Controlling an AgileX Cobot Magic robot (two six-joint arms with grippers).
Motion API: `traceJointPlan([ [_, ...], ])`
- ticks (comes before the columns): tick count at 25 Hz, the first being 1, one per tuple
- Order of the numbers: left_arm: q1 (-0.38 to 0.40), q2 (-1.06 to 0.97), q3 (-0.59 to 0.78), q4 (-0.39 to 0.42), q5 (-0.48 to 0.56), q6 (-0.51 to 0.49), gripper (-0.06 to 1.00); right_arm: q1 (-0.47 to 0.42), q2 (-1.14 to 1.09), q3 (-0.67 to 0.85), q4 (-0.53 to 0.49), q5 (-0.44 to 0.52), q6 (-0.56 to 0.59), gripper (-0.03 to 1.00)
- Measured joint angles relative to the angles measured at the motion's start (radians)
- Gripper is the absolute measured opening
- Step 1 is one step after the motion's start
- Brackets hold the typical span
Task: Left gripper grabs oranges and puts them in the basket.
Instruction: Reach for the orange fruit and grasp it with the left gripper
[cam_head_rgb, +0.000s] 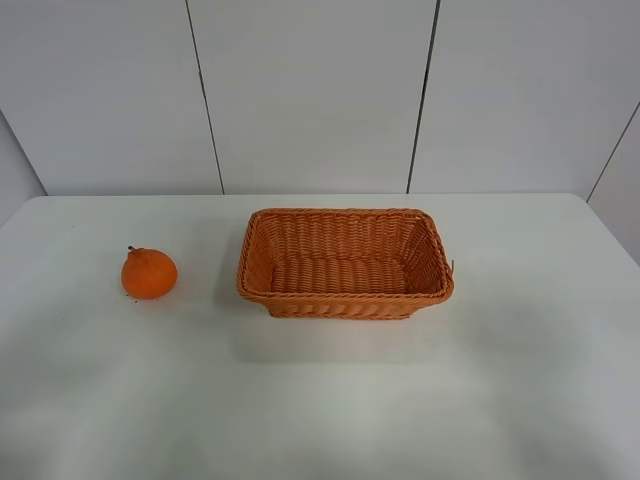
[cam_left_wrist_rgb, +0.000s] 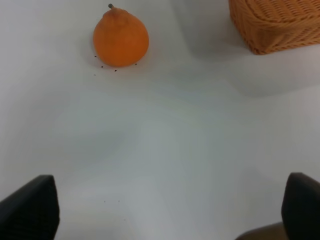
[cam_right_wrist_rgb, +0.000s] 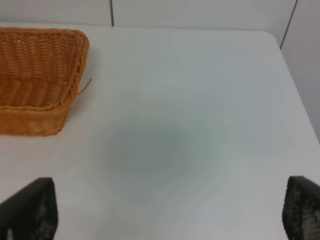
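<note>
A bright orange (cam_head_rgb: 149, 273) with a knobbed top and small stem sits on the white table, left of the basket (cam_head_rgb: 345, 262), apart from it. The wicker basket is empty inside. Neither arm shows in the exterior high view. In the left wrist view the orange (cam_left_wrist_rgb: 120, 38) lies well ahead of my left gripper (cam_left_wrist_rgb: 170, 210), whose black fingertips (cam_left_wrist_rgb: 32, 207) stand wide apart with nothing between them; a basket corner (cam_left_wrist_rgb: 272, 25) shows beside it. In the right wrist view my right gripper (cam_right_wrist_rgb: 170, 212) is open and empty, with the basket's end (cam_right_wrist_rgb: 40, 75) ahead of it.
The white table (cam_head_rgb: 320, 400) ends at a white panelled wall (cam_head_rgb: 310, 95) behind. A loose wicker strand (cam_right_wrist_rgb: 84, 86) sticks out from the basket's right end. Small dark specks (cam_left_wrist_rgb: 107, 67) lie around the orange.
</note>
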Motion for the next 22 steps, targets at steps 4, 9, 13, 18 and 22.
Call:
traceJointPlan([
  [4, 0.0, 0.0, 0.0, 0.0, 0.0, 0.0, 1.0, 0.0, 0.0, 0.0, 0.0, 0.0, 0.0, 0.69],
  [9, 0.0, 0.0, 0.0, 0.0, 0.0, 0.0, 1.0, 0.0, 0.0, 0.0, 0.0, 0.0, 0.0, 0.69],
  [13, 0.0, 0.0, 0.0, 0.0, 0.0, 0.0, 1.0, 0.0, 0.0, 0.0, 0.0, 0.0, 0.0, 0.69],
  [18, 0.0, 0.015, -0.004, 0.007, 0.0, 0.0, 1.0, 0.0, 0.0, 0.0, 0.0, 0.0, 0.0, 0.69],
  [22, 0.0, 0.132, -0.041, 0.034, -0.04, 0.0, 1.0, 0.0, 0.0, 0.0, 0.0, 0.0, 0.0, 0.69],
])
